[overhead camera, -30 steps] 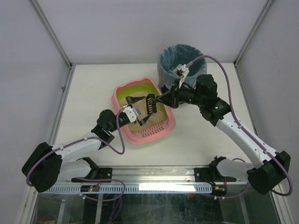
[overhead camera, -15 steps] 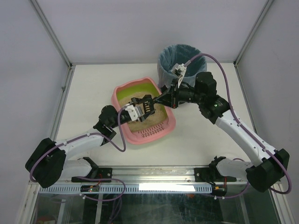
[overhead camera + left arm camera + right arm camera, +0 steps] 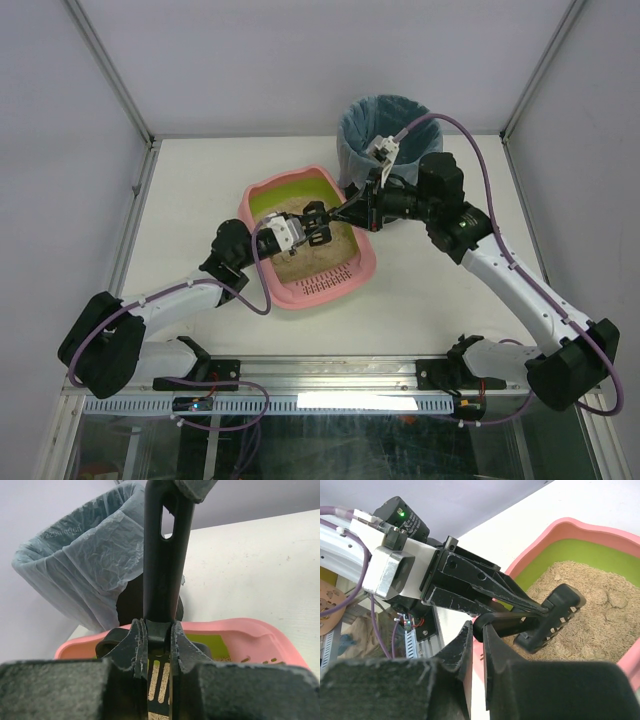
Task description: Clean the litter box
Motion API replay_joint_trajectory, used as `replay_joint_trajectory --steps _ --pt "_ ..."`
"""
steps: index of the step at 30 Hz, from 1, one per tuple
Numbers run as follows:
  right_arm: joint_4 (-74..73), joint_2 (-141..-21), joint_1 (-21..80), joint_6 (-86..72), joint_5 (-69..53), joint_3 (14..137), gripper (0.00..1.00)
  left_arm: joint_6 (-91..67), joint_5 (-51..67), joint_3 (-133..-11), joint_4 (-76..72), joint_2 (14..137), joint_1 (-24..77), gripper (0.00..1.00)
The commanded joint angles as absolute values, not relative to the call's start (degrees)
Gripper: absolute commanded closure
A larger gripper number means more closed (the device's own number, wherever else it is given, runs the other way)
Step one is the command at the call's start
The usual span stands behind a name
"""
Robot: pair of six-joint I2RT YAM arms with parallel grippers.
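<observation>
The pink litter box (image 3: 262,192) with beige litter (image 3: 600,605) lies at mid-table; its rim also shows in the left wrist view (image 3: 250,630). A small black slotted scoop (image 3: 330,218) hangs just above the litter, held from both ends. My left gripper (image 3: 312,224) is shut on the scoop's neck by the slotted head (image 3: 552,617), its jaws (image 3: 159,630) pinching the handle (image 3: 162,565). My right gripper (image 3: 356,212) is shut on the handle's far end (image 3: 487,625). No clumps show on the scoop.
A round black bin lined with a blue bag (image 3: 390,125) stands right behind the litter box's far right corner, close to the right arm. The bin's bag (image 3: 85,565) fills the left wrist view's left side. White table all round, cage posts at the edges.
My left gripper, already at the scoop, moved slightly and shut on its neck. The right gripper kept hold of the handle, almost still.
</observation>
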State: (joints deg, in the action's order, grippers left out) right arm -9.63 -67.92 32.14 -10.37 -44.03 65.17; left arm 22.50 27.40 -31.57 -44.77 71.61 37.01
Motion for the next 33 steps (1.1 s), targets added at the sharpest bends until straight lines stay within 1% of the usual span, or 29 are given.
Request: replay_joint_trajectory --steps 1,2,3,4,5,8,9,10,12,18,22,27,33 --pt "-11.0 -66.83 32.07 -9.29 -39.05 68.25 0.78 21.27 26.32 -34.23 -47.23 70.53 36.55 1.0" --pt "-11.49 -66.61 32.12 -9.16 -36.76 68.36 0.64 21.34 26.16 -34.07 -47.01 70.23 36.56 1.0" --pt "-11.96 -66.3 32.13 -9.22 -34.48 68.5 0.54 21.23 25.92 -33.91 -46.93 69.93 36.52 1.0" --pt "-12.34 -65.92 32.11 -9.17 -32.26 68.61 0.48 21.1 25.66 -33.87 -46.72 69.72 36.56 1.0" --pt "-12.53 -65.58 32.08 -9.45 -29.81 68.64 0.43 20.9 25.44 -34.0 -46.28 69.62 36.51 1.0" --pt "-12.23 -64.53 32.71 -10.45 -24.17 68.47 0.36 20.61 24.76 -34.61 -44.0 69.37 36.64 1.0" --pt "-12.22 -64.23 33.84 -10.5 -21.61 68.59 0.32 20.35 24.25 -34.74 -43.37 69.24 36.63 1.0" --pt "-12.34 -63.96 35.37 -9.81 -18.7 68.75 0.3 20.18 23.73 -34.81 -42.96 69.18 36.71 1.0" --pt "-12.83 -63.65 40.0 -8.14 -10.76 69.36 0.28 19.7 22.11 -34.6 -42.63 69.01 36.81 1.0" --pt "-12.88 -65.33 53.04 -6.37 12.79 71.0 0.28 19.24 20.93 -34.61 -41.56 68.6 37.24 1.0" --pt "-12.15 -67.97 57.36 -6.6 22.55 71.32 0.31 19.1 20.74 -34.67 -41.16 68.46 37.52 1.0" --pt "-10.74 -69.88 58.44 -9.37 27.95 70.36 0.39 18.78 20.59 -34.07 -41.35 67.47 37.62 1.0" --pt "-8.48 -71.37 58.44 -12.27 25.31 68.75 0.46 17.7 21.13 -33.25 -42.18 66.56 37.7 1.0"
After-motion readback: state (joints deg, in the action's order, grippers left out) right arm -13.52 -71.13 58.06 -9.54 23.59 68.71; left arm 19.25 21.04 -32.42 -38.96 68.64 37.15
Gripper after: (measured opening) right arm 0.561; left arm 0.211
